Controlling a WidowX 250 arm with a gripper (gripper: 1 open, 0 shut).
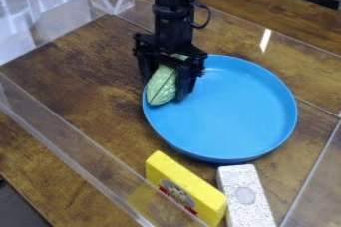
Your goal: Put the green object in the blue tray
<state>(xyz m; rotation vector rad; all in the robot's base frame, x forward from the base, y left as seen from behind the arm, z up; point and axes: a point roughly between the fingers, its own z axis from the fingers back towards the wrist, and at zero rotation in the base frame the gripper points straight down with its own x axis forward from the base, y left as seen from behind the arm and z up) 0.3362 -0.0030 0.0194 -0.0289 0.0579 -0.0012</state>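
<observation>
The green object (pixel 163 85), a small light-green bumpy oval, sits tilted between the two black fingers of my gripper (pixel 170 80), just over the left rim of the blue tray (pixel 237 112). The fingers press against both of its sides, so the gripper is shut on it. The tray is a large round blue dish in the middle of the wooden table, with nothing else inside it. My black arm rises straight up from the gripper toward the top of the view.
A yellow rectangular block (pixel 182 188) and a white speckled block (pixel 246 194) lie near the tray's front edge. A clear plastic wall (pixel 60 136) runs along the table's left and front sides. Bare wood lies left of the tray.
</observation>
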